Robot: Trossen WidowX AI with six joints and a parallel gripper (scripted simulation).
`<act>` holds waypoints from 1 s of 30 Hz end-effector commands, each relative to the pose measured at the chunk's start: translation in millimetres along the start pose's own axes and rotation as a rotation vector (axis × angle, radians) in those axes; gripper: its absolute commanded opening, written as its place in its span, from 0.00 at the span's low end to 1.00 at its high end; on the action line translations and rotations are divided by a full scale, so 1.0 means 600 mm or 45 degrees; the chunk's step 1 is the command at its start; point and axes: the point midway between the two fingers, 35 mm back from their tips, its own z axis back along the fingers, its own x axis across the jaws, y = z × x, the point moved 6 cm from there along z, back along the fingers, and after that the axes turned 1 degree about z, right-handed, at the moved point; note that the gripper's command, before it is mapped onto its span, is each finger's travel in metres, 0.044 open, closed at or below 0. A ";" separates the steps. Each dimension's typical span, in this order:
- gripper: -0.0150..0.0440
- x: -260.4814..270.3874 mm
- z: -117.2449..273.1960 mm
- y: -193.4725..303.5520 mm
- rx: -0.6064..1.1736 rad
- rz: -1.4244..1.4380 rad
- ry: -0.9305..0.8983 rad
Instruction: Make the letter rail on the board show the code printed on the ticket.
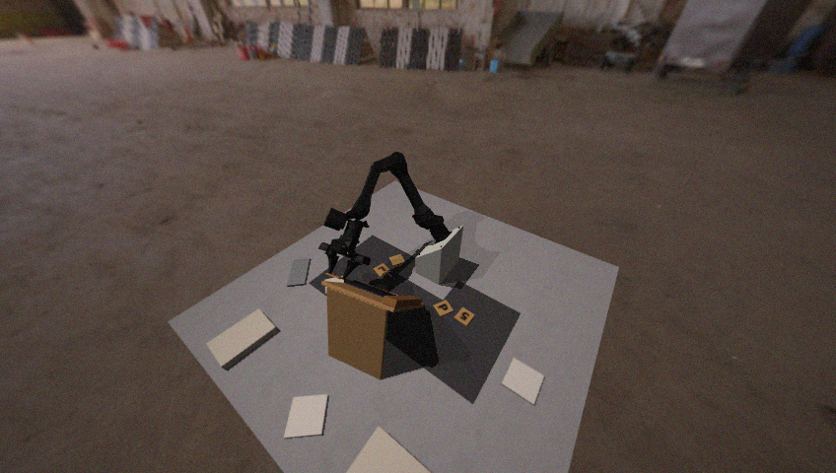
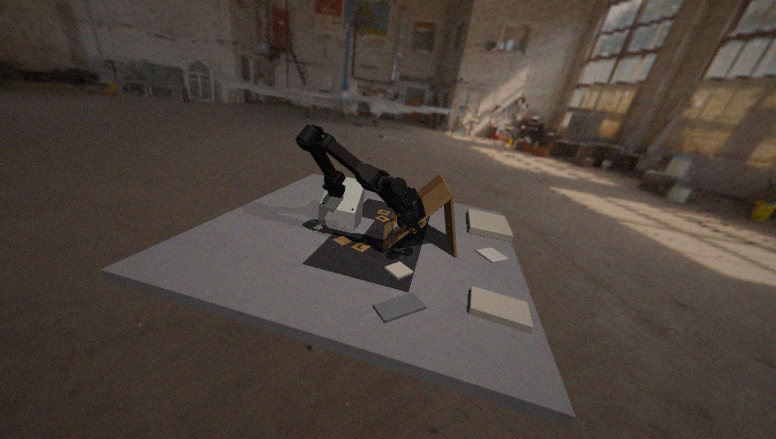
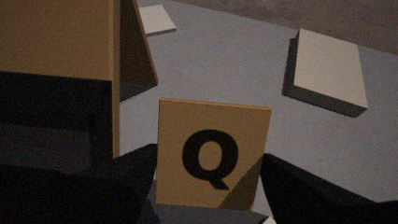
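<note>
My gripper (image 1: 338, 275) (image 3: 209, 157) is shut on the Q tile (image 3: 210, 151), one finger at each side edge. In the wrist view the Q reads upright, and the tile is to the right of the board (image 1: 358, 328) (image 2: 436, 198) (image 3: 56, 37), with a gap between them. The rail and any letters in it cannot be made out. A P tile (image 1: 443, 307) and an S tile (image 1: 464, 316) lie on the dark mat (image 1: 480, 351). Two more tiles lie near the arm, one tile (image 1: 381, 269) (image 2: 361, 247) with an unclear letter and one tile (image 1: 396, 258) (image 2: 341, 240) with none legible. No printed code is readable.
A small white card (image 2: 399, 270) lies near the mat's edge, and a grey slab (image 1: 298, 272) (image 2: 399, 307) lies beyond it. Cream blocks (image 1: 243, 337) (image 2: 499, 308) (image 3: 329, 70) and white cards (image 1: 307, 415) (image 1: 522, 380) lie around the board. The arm's white base block (image 1: 440, 263) (image 2: 341, 211) stands behind the mat.
</note>
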 end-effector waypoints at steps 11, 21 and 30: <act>0.25 0.016 -0.001 0.002 0.005 -0.007 -0.004; 0.25 0.024 -0.001 0.002 0.006 -0.008 -0.004; 0.25 0.032 -0.001 0.002 0.006 -0.008 -0.005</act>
